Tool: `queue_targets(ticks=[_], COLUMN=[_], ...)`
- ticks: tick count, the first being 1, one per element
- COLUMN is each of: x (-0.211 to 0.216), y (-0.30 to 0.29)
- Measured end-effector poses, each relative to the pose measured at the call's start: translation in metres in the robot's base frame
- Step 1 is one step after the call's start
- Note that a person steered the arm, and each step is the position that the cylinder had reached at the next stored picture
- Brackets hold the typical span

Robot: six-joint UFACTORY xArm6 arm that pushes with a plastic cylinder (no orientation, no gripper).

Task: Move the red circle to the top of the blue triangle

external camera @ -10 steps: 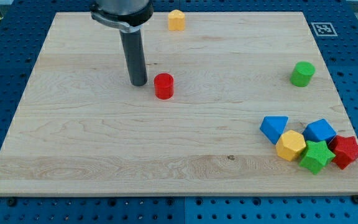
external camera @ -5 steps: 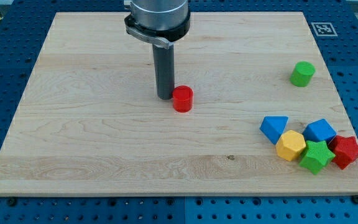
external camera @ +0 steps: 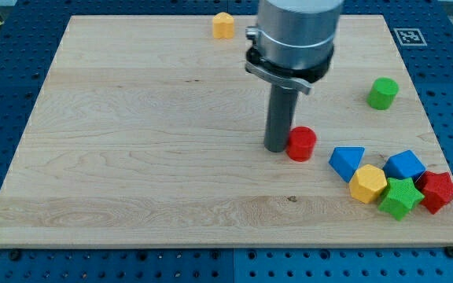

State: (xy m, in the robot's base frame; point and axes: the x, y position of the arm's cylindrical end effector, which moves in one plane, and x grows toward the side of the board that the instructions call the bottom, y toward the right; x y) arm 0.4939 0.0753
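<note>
The red circle (external camera: 301, 144) is a short red cylinder on the wooden board, just left of the blue triangle (external camera: 347, 162). A small gap separates the two. My tip (external camera: 277, 148) rests on the board against the red circle's left side. The dark rod rises from it to the arm's grey body at the view's top. The blue triangle lies at the left end of a cluster of blocks at the lower right.
The cluster holds a yellow hexagon (external camera: 367, 184), a green star (external camera: 400, 196), a blue block (external camera: 405, 166) and a red star (external camera: 438, 191). A green cylinder (external camera: 383, 93) stands at the right. A yellow block (external camera: 223, 25) sits near the top edge.
My tip has moved right and down the view, pushing the red circle from the board's middle to close beside the blue triangle. The other blocks have not moved.
</note>
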Motion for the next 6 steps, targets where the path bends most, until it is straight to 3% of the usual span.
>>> queue_targets(ticks=[3,5,6], x=[0.014,0.013,-0.013], y=[0.063,0.048,0.037])
